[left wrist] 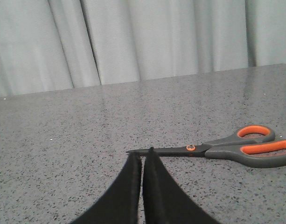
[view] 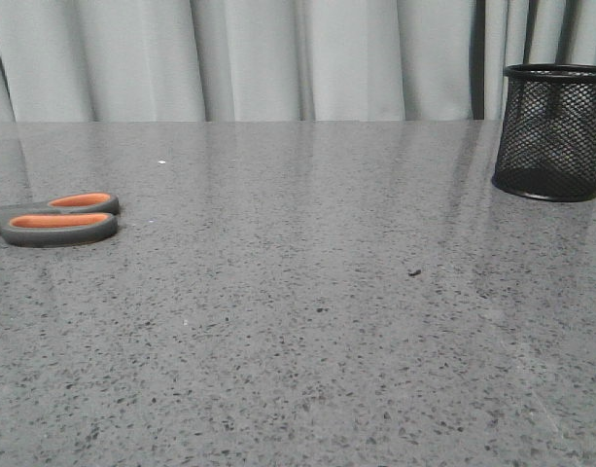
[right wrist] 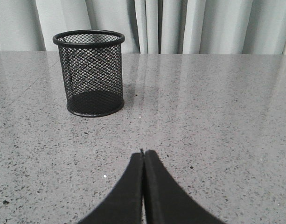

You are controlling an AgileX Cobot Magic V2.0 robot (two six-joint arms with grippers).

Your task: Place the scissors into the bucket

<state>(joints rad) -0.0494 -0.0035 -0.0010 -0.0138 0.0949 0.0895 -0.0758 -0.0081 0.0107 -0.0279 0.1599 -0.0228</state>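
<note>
We see grey-handled, orange-lined scissors (view: 59, 218) flat at the speckled grey surface (view: 307, 321) far left | black wire-mesh bucket (view: 553, 131) upright, far right | left tool (left wrist: 143, 156) closed, empty | right tool (right wrist: 143, 153) closed, empty.

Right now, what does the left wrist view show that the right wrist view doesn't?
Only the left wrist view shows the scissors, lying flat and closed on the table, blades pointing toward the left gripper, apart from it. Only the right wrist view shows the bucket, standing upright and empty, well ahead of the right gripper. Both share the speckled grey table, the pale curtain behind it, and a gripper with its jaws shut on nothing.
</note>
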